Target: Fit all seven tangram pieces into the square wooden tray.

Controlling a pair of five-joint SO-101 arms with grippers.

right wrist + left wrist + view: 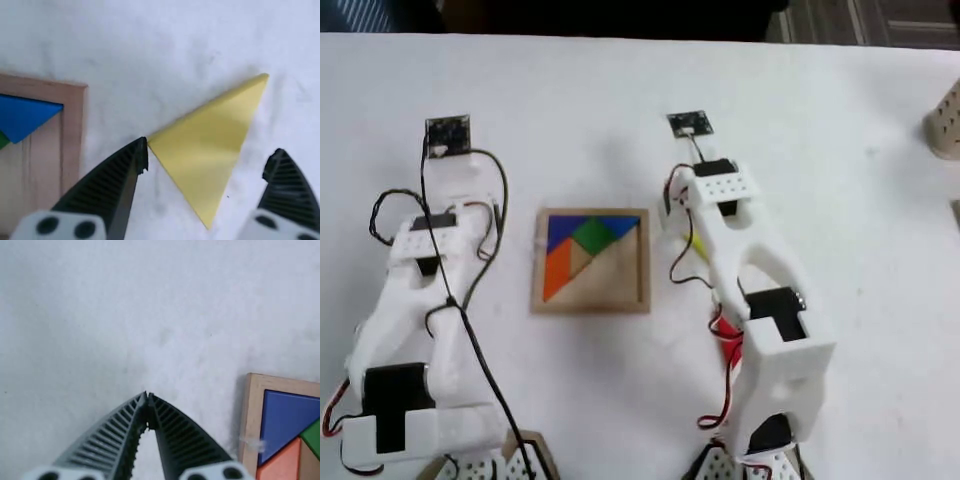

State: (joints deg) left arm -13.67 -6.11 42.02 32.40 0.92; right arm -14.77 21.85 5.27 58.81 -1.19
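The square wooden tray (590,302) lies between the two arms, holding blue (560,232), green (592,235) and orange (557,274) pieces, with bare wood along its right side. A yellow triangle (210,145) lies flat on the white table just right of the tray (72,130); a sliver of this triangle (699,246) peeks from under the right arm. My right gripper (210,160) stands open over the triangle, one fingertip (137,152) at its corner nearest the tray. My left gripper (147,399) is shut on nothing, over bare table left of the tray (250,415).
Two white arm bodies flank the tray, with loose black and red cables (470,330) trailing over the table. A pale perforated object (945,120) stands at the far right edge. The table beyond the tray is open white surface.
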